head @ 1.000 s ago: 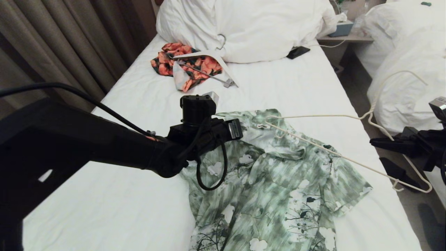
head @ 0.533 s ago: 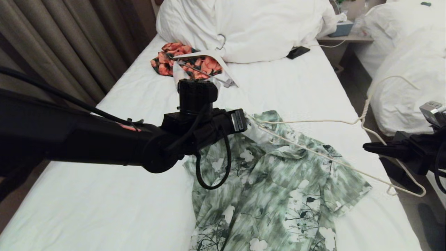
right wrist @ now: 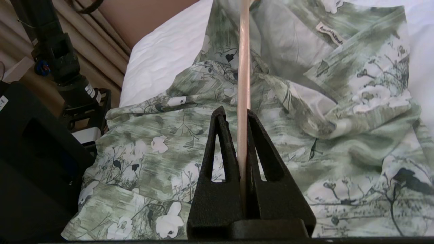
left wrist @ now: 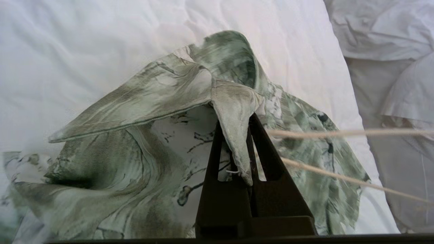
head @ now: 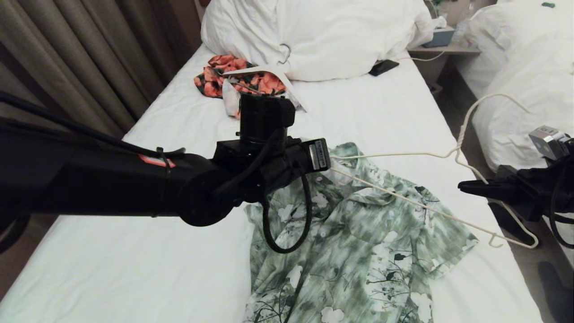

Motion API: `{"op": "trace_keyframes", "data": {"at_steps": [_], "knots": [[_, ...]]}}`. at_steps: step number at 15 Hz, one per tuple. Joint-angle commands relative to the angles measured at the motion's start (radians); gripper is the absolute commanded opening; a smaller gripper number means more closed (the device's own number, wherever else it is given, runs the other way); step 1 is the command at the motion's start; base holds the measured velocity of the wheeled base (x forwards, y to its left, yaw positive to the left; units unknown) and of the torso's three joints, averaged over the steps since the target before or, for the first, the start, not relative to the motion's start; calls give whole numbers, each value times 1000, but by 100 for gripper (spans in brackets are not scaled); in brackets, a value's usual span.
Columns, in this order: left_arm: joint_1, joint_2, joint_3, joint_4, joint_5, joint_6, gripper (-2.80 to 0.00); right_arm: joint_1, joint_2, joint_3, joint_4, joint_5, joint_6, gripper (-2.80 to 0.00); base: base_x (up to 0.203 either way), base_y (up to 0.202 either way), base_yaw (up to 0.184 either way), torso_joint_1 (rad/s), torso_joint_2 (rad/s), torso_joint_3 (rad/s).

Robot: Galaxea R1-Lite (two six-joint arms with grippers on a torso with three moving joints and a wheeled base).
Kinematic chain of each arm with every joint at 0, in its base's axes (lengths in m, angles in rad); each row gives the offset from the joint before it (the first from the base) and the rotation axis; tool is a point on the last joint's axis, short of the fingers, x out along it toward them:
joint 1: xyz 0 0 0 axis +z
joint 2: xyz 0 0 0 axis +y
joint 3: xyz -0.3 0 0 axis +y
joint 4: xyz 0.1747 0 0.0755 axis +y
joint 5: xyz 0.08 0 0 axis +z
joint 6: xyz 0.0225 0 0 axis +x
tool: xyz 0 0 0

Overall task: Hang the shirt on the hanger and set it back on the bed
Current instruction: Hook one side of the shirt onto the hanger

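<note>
The green and white flowered shirt (head: pixel 358 242) lies front-up on the white bed (head: pixel 367 116). My left gripper (head: pixel 331 163) reaches in from the left and is shut on the shirt's collar edge (left wrist: pixel 234 112). It holds that edge up off the sheet, and the fabric tents open below it. My right gripper (head: pixel 462 185) at the bed's right edge is shut on the cream wire hanger (head: pixel 403 154) just below its twisted neck. The hook points up and to the right. The hanger's far corner reaches the lifted collar. In the right wrist view the wire (right wrist: pixel 243 61) runs straight between the fingers (right wrist: pixel 222 135).
An orange-and-black garment (head: pixel 244 83) with a thicker white hanger (head: pixel 269 69) lies near the pillows (head: pixel 323 31). A dark phone (head: pixel 384 67) sits by the pillows. Curtains (head: pixel 89 67) hang left. A second bed heaped with duvets (head: pixel 524 89) stands right, across a narrow gap.
My left gripper has risen and shifted right, lifting the collar with it. My right gripper has moved left, carrying the hanger's far corner closer to the collar.
</note>
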Motion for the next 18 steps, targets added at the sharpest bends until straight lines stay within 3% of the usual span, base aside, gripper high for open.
{"op": "trace_keyframes", "data": {"at_steps": [1, 4, 12, 18], "knots": [[-55, -9, -5, 37, 42, 1, -280, 10, 11, -18, 3, 8, -2, -280, 0, 0, 0, 0, 0, 0], [-61, -16, -5, 51, 82, 63, -280, -2, 15, -23, 3, 8, -2, -280, 0, 0, 0, 0, 0, 0], [-49, -24, -34, 51, 83, 90, -280, -12, 12, 10, -2, 8, -5, -280, 0, 0, 0, 0, 0, 0], [-152, 6, -93, 58, 89, 91, -280, 64, 21, -32, 1, 8, -1, -280, 0, 0, 0, 0, 0, 0]]}}
